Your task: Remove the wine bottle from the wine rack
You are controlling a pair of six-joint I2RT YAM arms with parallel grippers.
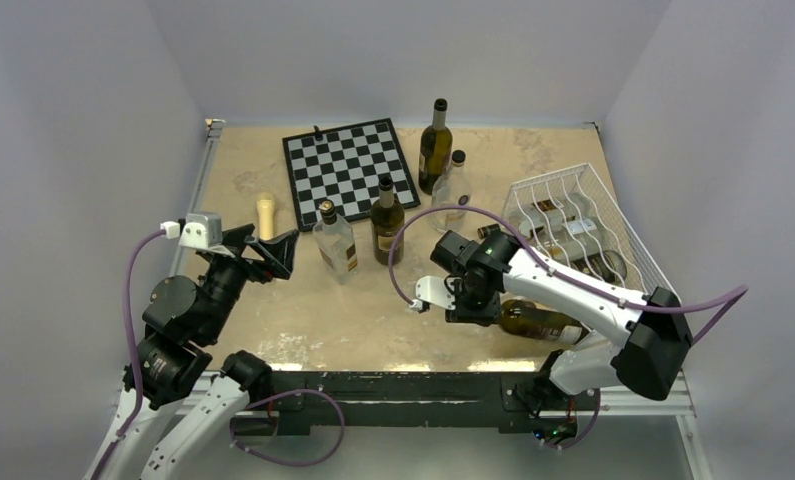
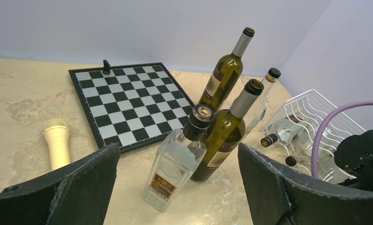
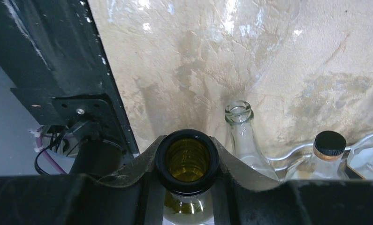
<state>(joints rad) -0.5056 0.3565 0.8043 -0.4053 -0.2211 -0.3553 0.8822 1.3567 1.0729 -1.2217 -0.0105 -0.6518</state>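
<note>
The white wire wine rack [image 1: 613, 215] stands at the table's right with several bottles lying in its cradles. My right gripper [image 1: 471, 303] is shut on the neck of an olive-green wine bottle [image 1: 543, 322], which lies roughly level in front of the rack's near-left corner, outside its wires. In the right wrist view the bottle's open mouth [image 3: 187, 161] sits clamped between both fingers [image 3: 140, 164]. My left gripper [image 1: 273, 255] is open and empty at the left; in its wrist view it [image 2: 177, 154] faces the standing bottles.
A chessboard [image 1: 348, 170] lies at the back centre with a cream microphone [image 1: 264, 215] to its left. A clear square bottle [image 1: 336, 240], a dark bottle [image 1: 386, 222], a green bottle [image 1: 434, 145] and a clear bottle [image 1: 453, 185] stand mid-table. White walls enclose the table.
</note>
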